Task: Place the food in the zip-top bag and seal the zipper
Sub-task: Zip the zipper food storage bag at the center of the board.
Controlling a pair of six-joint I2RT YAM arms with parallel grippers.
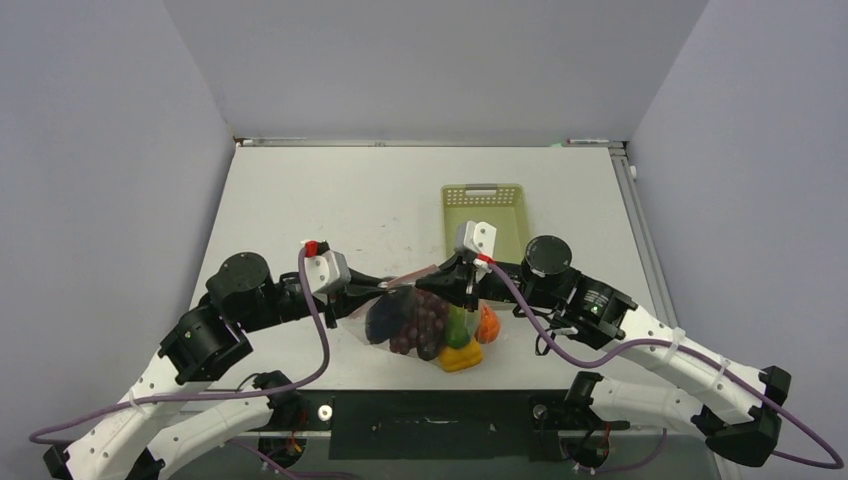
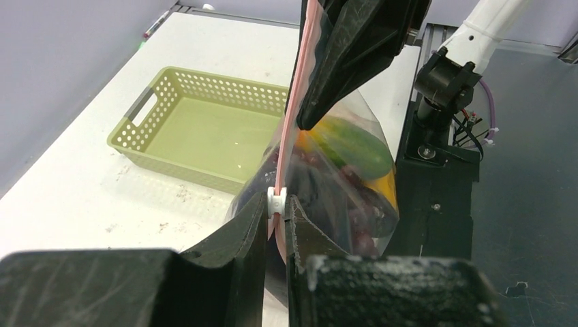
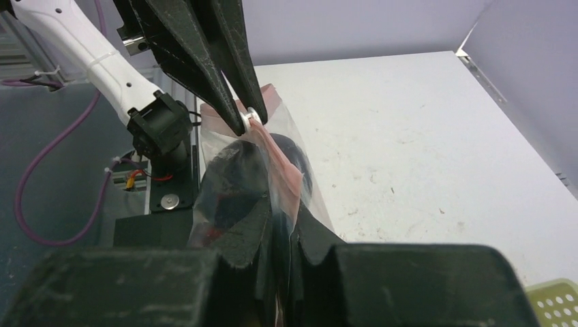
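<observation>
The zip-top bag (image 1: 400, 300) hangs between my two grippers near the table's front edge. The food shows through it: dark grapes (image 1: 425, 318), a purple eggplant (image 1: 383, 320), and green (image 1: 457, 326), yellow (image 1: 461, 357) and orange (image 1: 489, 323) pieces. The pink zipper (image 2: 298, 95) runs taut along the bag's top edge. My left gripper (image 2: 276, 204) is shut on the zipper's white slider (image 2: 276, 201) at the left end. My right gripper (image 3: 278, 208) is shut on the bag's pink edge (image 3: 281, 163) at the right end.
An empty pale green basket (image 1: 485, 212) stands just behind the right gripper, also visible in the left wrist view (image 2: 204, 129). The black mounting plate (image 1: 430, 412) and the arm bases lie along the table's front edge. Grey walls enclose the table.
</observation>
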